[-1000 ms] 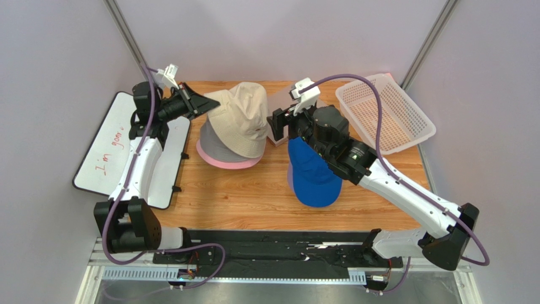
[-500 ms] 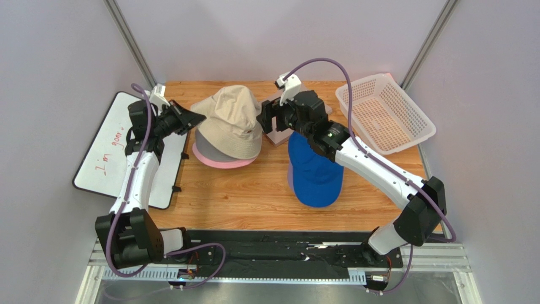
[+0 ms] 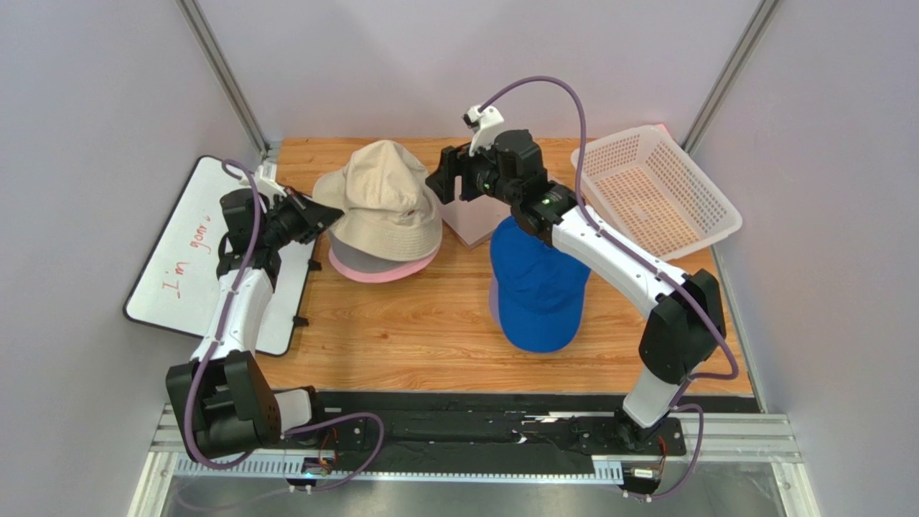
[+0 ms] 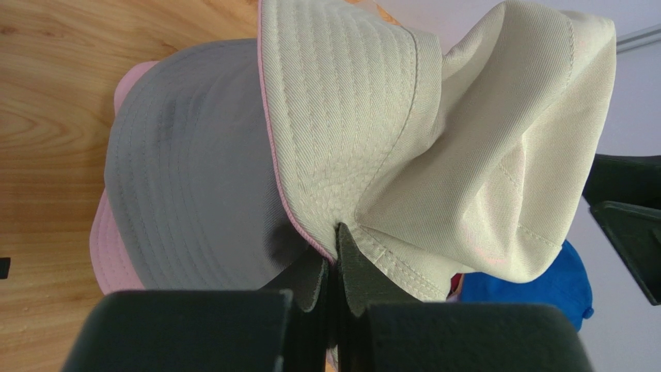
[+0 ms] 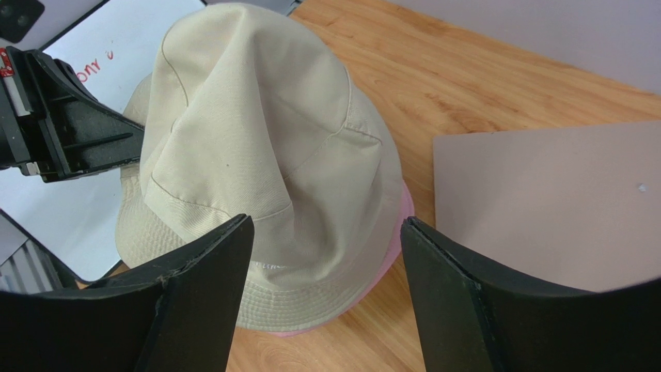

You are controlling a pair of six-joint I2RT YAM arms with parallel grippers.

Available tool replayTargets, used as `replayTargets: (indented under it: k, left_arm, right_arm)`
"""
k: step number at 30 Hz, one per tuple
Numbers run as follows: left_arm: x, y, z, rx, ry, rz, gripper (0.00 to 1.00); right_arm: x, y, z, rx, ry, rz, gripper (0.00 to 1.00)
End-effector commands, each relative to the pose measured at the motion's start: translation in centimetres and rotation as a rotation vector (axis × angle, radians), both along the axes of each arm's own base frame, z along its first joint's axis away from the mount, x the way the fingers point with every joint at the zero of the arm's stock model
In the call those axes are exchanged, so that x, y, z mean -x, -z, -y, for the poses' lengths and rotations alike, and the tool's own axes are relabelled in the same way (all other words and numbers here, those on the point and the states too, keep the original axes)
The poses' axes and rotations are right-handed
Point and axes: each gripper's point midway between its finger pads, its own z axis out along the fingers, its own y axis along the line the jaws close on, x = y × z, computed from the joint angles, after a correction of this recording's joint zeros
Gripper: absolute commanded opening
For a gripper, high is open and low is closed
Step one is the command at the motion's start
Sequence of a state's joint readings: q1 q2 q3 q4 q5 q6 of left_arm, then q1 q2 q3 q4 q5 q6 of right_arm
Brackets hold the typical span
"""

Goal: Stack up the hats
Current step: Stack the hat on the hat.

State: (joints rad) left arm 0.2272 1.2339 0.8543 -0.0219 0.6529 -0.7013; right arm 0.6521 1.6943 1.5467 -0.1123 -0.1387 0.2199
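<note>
Beige hat (image 3: 386, 205) sits crumpled atop the grey hat (image 4: 186, 170) and pink hat (image 4: 109, 248) on the counter (image 3: 410, 323), its brim pinched tight in the left pincer (image 4: 335, 256). The right pincer (image 5: 326, 232) hangs wide open, empty, beside it. We fear a sideways tug could drag it off; the blue cap (image 3: 536, 285) lies unstacked.

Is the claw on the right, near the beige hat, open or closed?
Open. The right wrist view shows the right gripper with its two black fingers spread wide, the beige hat visible in the gap.
</note>
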Motion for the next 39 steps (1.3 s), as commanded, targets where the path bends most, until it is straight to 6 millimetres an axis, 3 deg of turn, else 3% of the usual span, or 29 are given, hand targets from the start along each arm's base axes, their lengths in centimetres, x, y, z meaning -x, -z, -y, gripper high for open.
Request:
replayTargets:
  k: [1,7,8,13,16,17,19,21,22,27,32,35,38,39]
  left_arm:
    - [0.7,2.3,-0.8,-0.029,-0.033,-0.025,0.0]
    - [1.2,2.5,-0.1,0.003,-0.011,0.011,0.0]
    - [1.3,1.9,0.1,0.007,-0.001,0.037,0.0]
    - [1.5,0.8,0.4,0.025,0.008,0.061,0.0]
    - [1.6,1.0,0.5,0.028,0.015,0.048,0.0]
    - [1.6,1.0,0.6,0.031,0.017,0.047,0.0]
    - [1.6,0.9,0.6,0.032,0.02,0.051,0.0]
    - [1.6,0.6,0.7,0.031,0.024,0.059,0.0]
    - [1.7,0.5,0.7,0.03,0.025,0.06,0.0]
    - [1.7,0.2,0.7,0.025,0.031,0.065,0.0]
    - [1.8,0.3,0.7,0.024,0.032,0.062,0.0]
    - [1.8,0.4,0.7,0.024,0.033,0.062,0.0]
    - [1.8,0.2,0.7,0.014,0.038,0.073,0.0]
    - [1.8,0.1,0.7,0.008,0.041,0.079,0.0]
  right_arm:
    - [0.2,-1.4,-2.3,-0.087,-0.082,0.005,0.74]
    - [1.7,-1.1,-3.6,-0.12,-0.171,-0.022,0.73]
    - [2.1,-2.1,-3.7,-0.144,-0.184,0.008,0.73]
    - [3.7,-3.3,-4.1,-0.171,-0.248,0.06,0.73]
    - [3.1,-2.9,-4.8,-0.15,-0.243,0.04,0.73]
    - [2.9,-4.1,-5.2,-0.155,-0.249,0.062,0.73]
    - [2.5,-2.9,-6.2,-0.13,-0.256,0.042,0.72]
    - [1.9,-3.5,-6.7,-0.129,-0.247,0.066,0.72]
    - [1.8,-2.2,-7.0,-0.108,-0.25,0.03,0.7]
    - [1.0,-2.1,-8.2,-0.084,-0.254,0.041,0.64]
    - [-0.2,-0.5,-8.8,-0.019,-0.222,0.037,0.61]
    - [-0.2,-0.4,-9.0,-0.005,-0.218,0.041,0.48]
    - [-0.2,-0.6,-9.0,0.007,-0.199,0.063,0.21]
    - [-0.1,-1.1,-8.9,0.012,-0.19,0.074,0.02]
